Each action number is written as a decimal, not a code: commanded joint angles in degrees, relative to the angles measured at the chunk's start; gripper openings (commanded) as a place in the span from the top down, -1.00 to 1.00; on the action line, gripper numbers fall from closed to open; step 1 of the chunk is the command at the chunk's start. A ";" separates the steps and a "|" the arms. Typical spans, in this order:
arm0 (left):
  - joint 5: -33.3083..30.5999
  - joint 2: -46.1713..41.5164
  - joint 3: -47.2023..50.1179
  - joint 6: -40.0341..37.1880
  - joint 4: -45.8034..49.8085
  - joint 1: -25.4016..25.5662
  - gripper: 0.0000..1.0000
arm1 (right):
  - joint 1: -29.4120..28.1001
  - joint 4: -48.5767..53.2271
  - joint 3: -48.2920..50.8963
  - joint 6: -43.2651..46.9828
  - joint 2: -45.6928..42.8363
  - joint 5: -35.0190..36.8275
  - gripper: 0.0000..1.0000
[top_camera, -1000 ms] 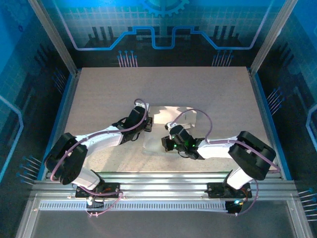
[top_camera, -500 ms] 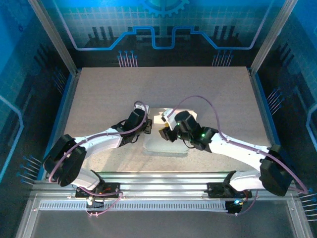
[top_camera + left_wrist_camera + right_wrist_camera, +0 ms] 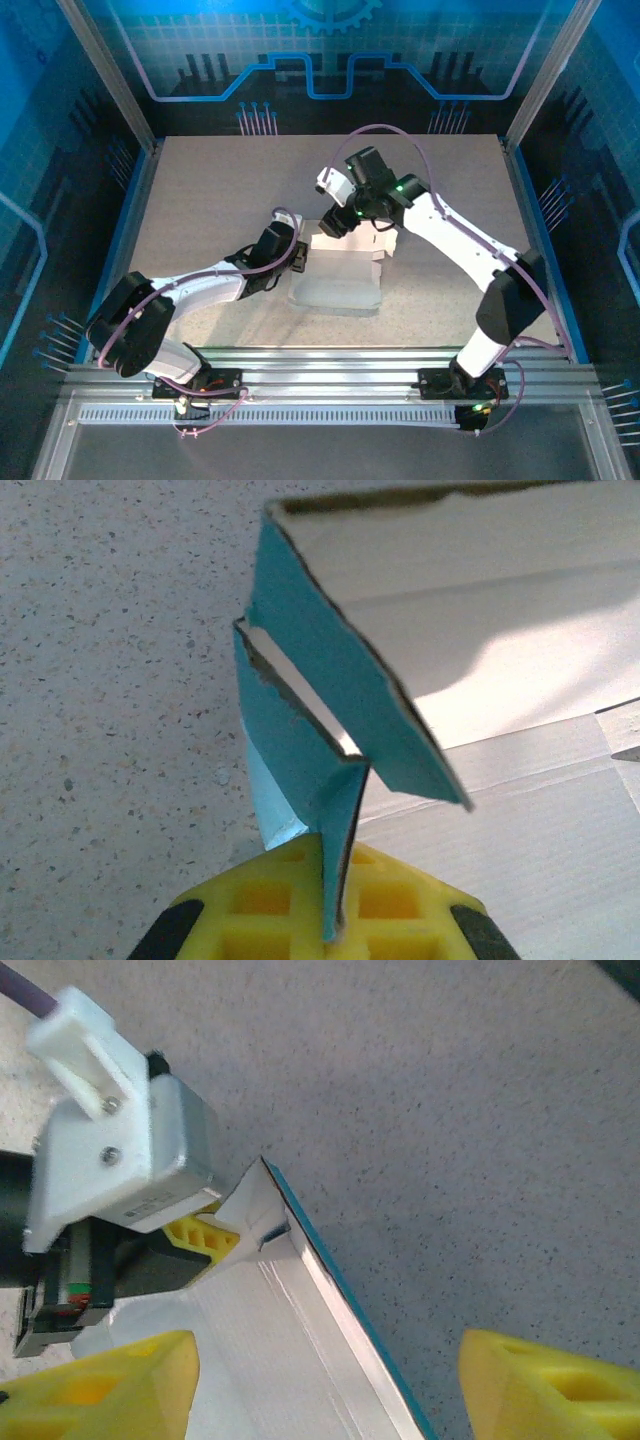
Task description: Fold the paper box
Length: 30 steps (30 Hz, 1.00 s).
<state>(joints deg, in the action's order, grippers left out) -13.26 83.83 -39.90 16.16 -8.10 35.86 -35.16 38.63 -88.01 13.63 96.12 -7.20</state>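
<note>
The paper box lies in the middle of the table with its pale inner side up and its far wall raised. My left gripper is at the box's left end, shut on a light blue side flap that stands up between its yellow fingers. My right gripper hovers over the far left corner of the box, open. In the right wrist view its yellow fingertips straddle the raised far wall without touching it. The left gripper's yellow finger shows at that corner.
The speckled table is framed by metal rails, with a metal bar along the near edge by the arm bases. The right arm stretches across the right side of the table.
The right arm has swung from the near side of the box up and over to its far edge, and its jaws have opened. The left gripper has kept its hold on the flap.
</note>
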 commanded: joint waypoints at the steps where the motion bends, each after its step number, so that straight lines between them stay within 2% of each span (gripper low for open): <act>1: 4.75 4.03 4.29 -0.97 11.49 0.88 1.00 | 1.73 4.07 -2.50 1.59 2.26 -5.82 -0.36; 7: 4.34 3.71 4.99 0.04 11.38 0.92 1.00 | 2.37 -3.33 -1.75 -5.41 2.48 -8.93 -0.09; 15: 2.78 2.91 4.45 2.06 13.99 0.91 1.00 | 2.51 -8.30 -3.13 -11.86 5.24 -4.48 0.16; 30: 1.41 2.03 3.97 2.80 16.03 0.92 1.00 | 2.76 -9.56 -2.05 -11.55 9.43 -7.39 0.25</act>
<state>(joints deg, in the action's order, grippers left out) -13.78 83.07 -39.16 17.69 -7.81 36.07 -32.93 30.57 -90.48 2.33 105.41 -12.75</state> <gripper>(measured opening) 0.051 0.375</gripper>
